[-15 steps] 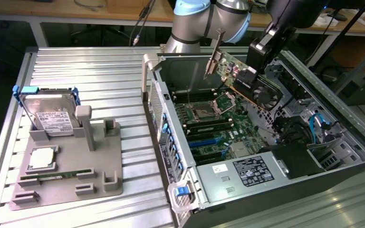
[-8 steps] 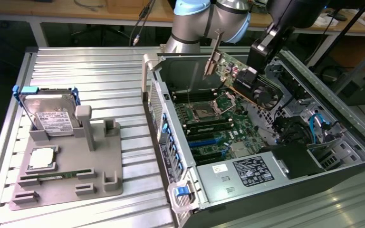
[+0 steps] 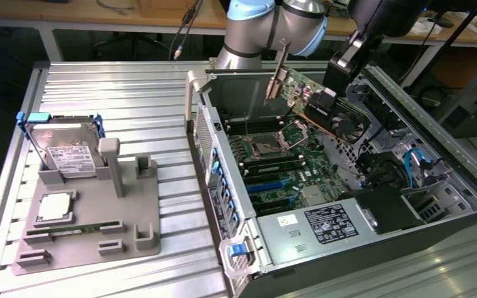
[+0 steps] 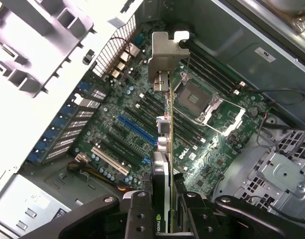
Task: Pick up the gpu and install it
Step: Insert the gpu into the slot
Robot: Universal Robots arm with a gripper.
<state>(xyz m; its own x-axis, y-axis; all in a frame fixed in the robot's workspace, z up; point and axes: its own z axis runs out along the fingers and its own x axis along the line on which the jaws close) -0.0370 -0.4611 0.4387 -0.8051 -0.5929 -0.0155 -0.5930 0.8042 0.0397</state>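
Case: the open computer case (image 3: 437, 205) lies on its side on the ribbed metal table (image 3: 122, 93), at the exterior view's right, with its motherboard (image 3: 280, 177) bare beneath me
Socket: the processor socket (image 3: 270, 146) has its metal frame flipped up, on the board under my card
Slots: a long blue slot (image 4: 137, 130) and a white slot (image 4: 110, 162) lie side by side on the board, beside the card's lower edge
Crowding: blue cables (image 3: 417, 162) and black metal bays fill the case's side at the exterior view's right, apart from the card
Holder: a gray fixture (image 3: 131, 205) at the exterior view's left carries the hard drive (image 3: 66, 146) upright at its far end, with a narrow green memory stick (image 3: 72, 227) nearer, all well apart from me
Claw: my claw (image 4: 169, 221) is clamped on the gpu (image 4: 170, 139), a black finger (image 4: 141, 214) on each flat side and the card edge-on between them
gpu: held in the air over the far half of the case, tilted, silver bracket (image 3: 277, 71) uppermost, round black fan (image 3: 348, 124) facing the exterior camera
Writing: DELL in white on the motherboard; a green-and-white logo on the card by my finger; the print on the power supply (image 3: 305, 239) label and the hard drive's white label is too small to read
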